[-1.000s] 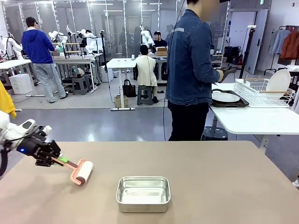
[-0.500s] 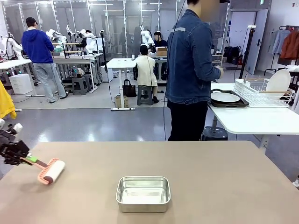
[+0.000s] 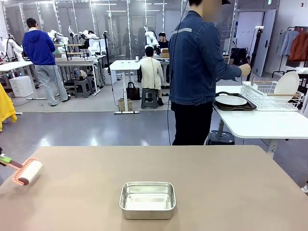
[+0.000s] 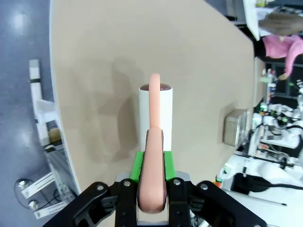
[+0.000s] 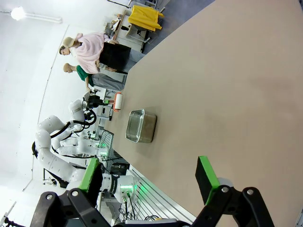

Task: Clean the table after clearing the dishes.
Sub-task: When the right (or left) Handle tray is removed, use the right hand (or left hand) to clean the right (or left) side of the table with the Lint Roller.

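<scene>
A lint roller (image 3: 27,172) with a white roll and salmon frame is held above the brown table (image 3: 216,183) at its far left edge. In the left wrist view my left gripper (image 4: 151,191) is shut on the roller's salmon handle (image 4: 152,175), with the roll (image 4: 155,111) held above the tabletop ahead of it. My right gripper (image 5: 149,178) hangs open above the table (image 5: 227,85), nothing between its green pads. One of the dishes, a white plate (image 3: 231,100) on a dark tray, sits on the white side table beside the person (image 3: 195,72).
A small rectangular steel pan (image 3: 147,199) stands at the front middle of the table, also seen as the pan (image 5: 140,126) from the right wrist. A white dish rack (image 3: 269,95) holding an upright plate stands on the side table; the person's hand reaches over it.
My left gripper has carried the roller leftward above the table to its left edge and has itself slid out of the front view. The person's hand moved from the tray toward the rack.
</scene>
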Robot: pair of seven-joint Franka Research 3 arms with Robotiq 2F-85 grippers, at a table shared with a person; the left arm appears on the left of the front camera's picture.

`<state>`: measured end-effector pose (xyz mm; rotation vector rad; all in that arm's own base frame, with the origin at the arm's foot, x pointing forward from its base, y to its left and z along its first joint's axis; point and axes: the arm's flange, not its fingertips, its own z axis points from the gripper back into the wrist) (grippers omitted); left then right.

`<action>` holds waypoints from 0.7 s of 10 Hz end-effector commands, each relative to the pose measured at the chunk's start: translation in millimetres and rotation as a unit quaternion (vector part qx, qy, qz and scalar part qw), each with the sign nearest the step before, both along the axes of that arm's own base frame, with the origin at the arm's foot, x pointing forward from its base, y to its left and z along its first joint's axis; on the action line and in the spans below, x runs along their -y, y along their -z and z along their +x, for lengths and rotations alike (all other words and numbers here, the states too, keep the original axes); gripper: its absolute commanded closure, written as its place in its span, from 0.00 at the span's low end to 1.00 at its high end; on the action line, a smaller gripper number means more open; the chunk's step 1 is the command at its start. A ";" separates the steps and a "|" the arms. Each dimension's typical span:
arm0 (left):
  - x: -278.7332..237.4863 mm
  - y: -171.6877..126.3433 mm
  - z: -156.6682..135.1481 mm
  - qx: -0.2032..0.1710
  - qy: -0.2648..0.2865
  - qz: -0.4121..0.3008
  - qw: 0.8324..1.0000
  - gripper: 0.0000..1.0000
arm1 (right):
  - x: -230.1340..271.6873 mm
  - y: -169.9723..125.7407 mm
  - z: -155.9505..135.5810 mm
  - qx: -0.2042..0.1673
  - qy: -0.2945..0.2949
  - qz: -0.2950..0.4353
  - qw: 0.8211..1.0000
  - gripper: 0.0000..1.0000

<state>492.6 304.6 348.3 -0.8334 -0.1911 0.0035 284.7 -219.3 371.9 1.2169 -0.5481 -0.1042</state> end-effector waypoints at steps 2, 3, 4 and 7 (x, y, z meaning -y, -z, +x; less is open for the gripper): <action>-33.5 -39.6 -26.1 0.046 0.016 -0.051 0.997 0.79 | -0.3 -0.4 -2.7 0.009 -0.005 -0.002 1.000 0.00; -35.4 -58.2 -41.0 0.071 0.020 -0.061 0.995 0.79 | -0.3 -0.4 -2.7 0.009 -0.005 -0.002 1.000 0.00; -32.0 -72.4 -52.3 0.081 0.010 -0.074 0.994 0.79 | -0.3 -0.4 -2.7 0.009 -0.005 -0.002 1.000 0.00; -39.4 -61.2 -41.1 0.056 0.007 -0.050 0.997 0.79 | -0.3 -0.4 -2.7 0.009 -0.005 -0.002 1.000 0.00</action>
